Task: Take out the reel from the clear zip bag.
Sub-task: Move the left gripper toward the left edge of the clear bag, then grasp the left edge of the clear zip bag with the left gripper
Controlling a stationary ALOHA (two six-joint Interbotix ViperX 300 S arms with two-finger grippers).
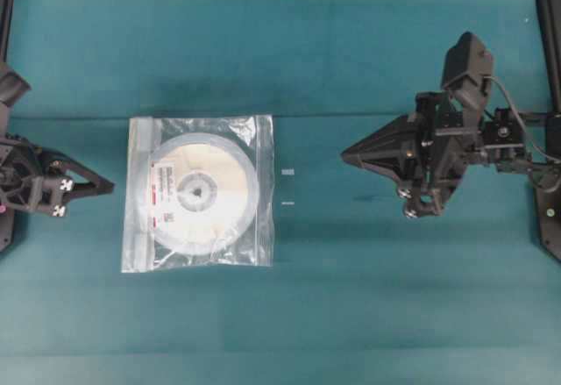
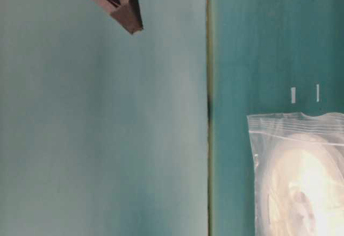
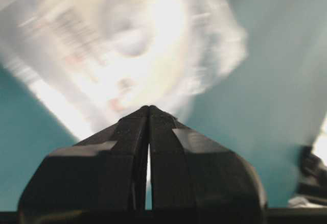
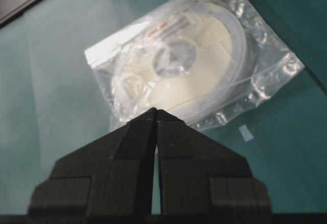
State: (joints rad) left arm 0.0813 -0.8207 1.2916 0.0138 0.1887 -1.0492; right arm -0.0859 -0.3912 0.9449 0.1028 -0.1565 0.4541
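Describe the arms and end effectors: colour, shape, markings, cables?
Both arms are black. The left end effector has wedge fingers tapering to a point and small white cross-like markers near its base. The right end effector has the same black wedge shape, a boxy black camera mounted above the wrist, a grey cable looping behind, and white cross-like markers underneath.

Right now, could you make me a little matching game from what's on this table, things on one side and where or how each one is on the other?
Things:
1. reel
2. clear zip bag
3. left end effector
4. right end effector

States:
A. shut, right of the bag
B. lying flat on the teal table
C. shut, left of the bag
D. inside the bag

Pairs: 1-D, 2-B, 3-C, 4-A
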